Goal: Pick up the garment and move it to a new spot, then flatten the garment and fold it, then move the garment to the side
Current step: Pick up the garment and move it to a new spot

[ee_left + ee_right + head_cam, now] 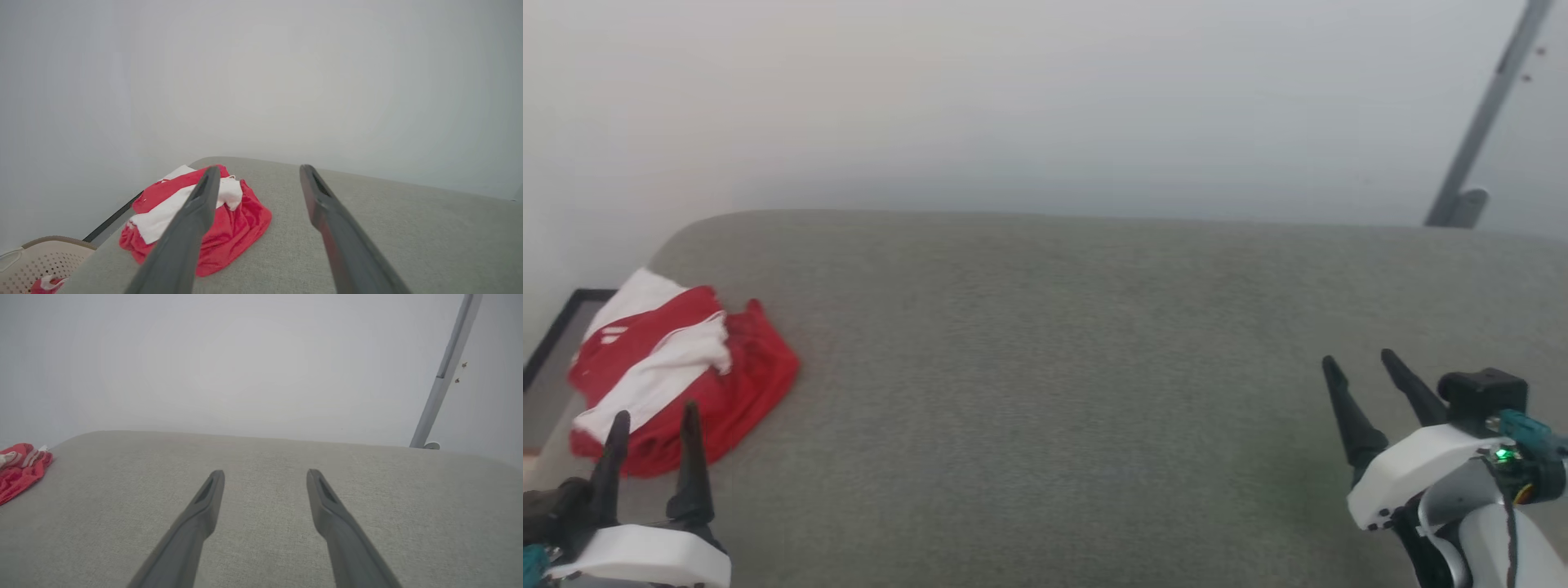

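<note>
Lying in a crumpled heap, the red and white shirt [752, 376] sits at the left end of the grey table [1045, 392]. The left hand [656, 411] is wide open right by it, holding nothing. The right hand [1357, 357] is wide open too, far from it, empty.

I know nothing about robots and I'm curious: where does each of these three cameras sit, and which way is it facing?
Head view: on the head, facing forward and down at the grey padded surface; left end effector lower left by the garment, right end effector lower right.
Left wrist view: on that wrist, looking along its open fingers at the garment.
Right wrist view: along its open fingers across the bare surface.
Shared: all three show the garment.
</note>
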